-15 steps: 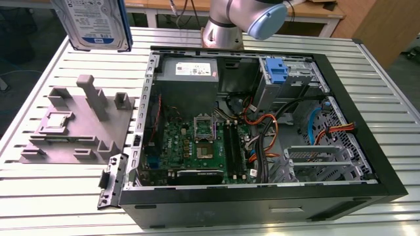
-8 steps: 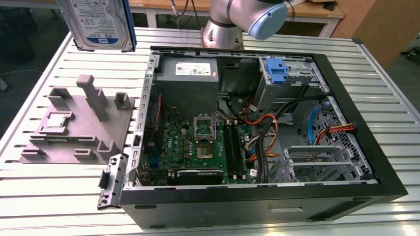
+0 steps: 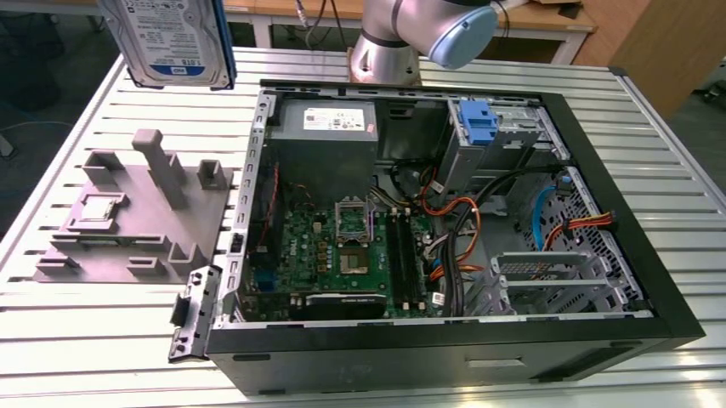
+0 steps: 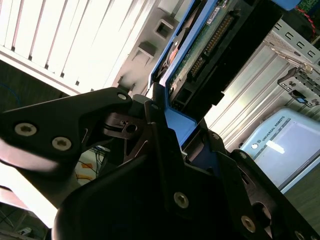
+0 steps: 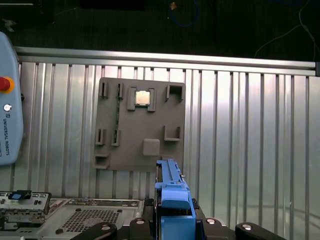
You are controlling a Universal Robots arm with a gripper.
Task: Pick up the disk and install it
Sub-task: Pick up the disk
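1. Your pincer (image 4: pixel 177 125) is shut tight on the flat grey metal disk with the white-and-blue label and the blue plastic frame (image 3: pixel 170 38). Its black fingers (image 4: pixel 152 125) squeeze the blue frame, one on each side.
2. The disk hangs high in the air, well above the ribbed metal table (image 3: pixel 68 340). It is toward the exterior view's left of the open black computer case (image 3: pixel 454 357).
3. I think you hold it by the frame so that nothing presses on the green board on the disk's underside, seen in the second wrist view.
4. Being up high, it likely cannot bump the posts of the grey plastic holder tray (image 3: pixel 136 212) or the case wall.
5. The disk is not in the case yet. The silver drive bay (image 3: pixel 522 119) with the upright blue bracket (image 3: pixel 479 123) is well apart from it.
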